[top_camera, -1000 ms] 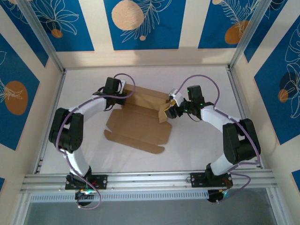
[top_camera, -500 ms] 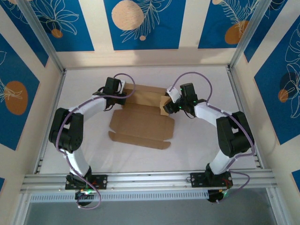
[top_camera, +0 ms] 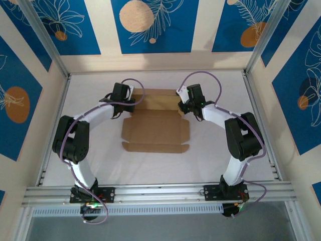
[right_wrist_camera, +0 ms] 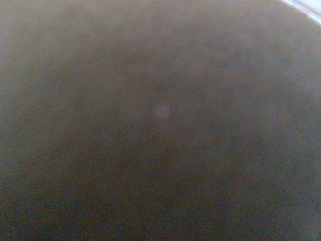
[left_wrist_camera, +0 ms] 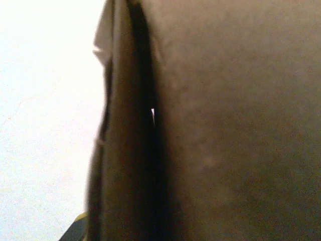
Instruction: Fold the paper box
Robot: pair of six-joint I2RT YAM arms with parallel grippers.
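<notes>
Paper box (top_camera: 156, 131) lying open on white worktop (top_camera: 215, 160); left tool (top_camera: 133, 102), right tool (top_camera: 181, 105) at rear-panel ends, opening can't tell; blue-patterned walls (top_camera: 150, 30).

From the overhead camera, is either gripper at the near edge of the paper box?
No: the left gripper and the right gripper are both at the far corners of the paper box, one on each side.

— Where does the paper box (top_camera: 155, 131) lie?
— Between the left gripper (top_camera: 132, 103) and the right gripper (top_camera: 181, 105). Its far panel spans from one to the other, and its broad panel lies flat on the near side of both.
— Its look?
— Plain brown cardboard, creased, with a narrow flap along the near edge.
</notes>
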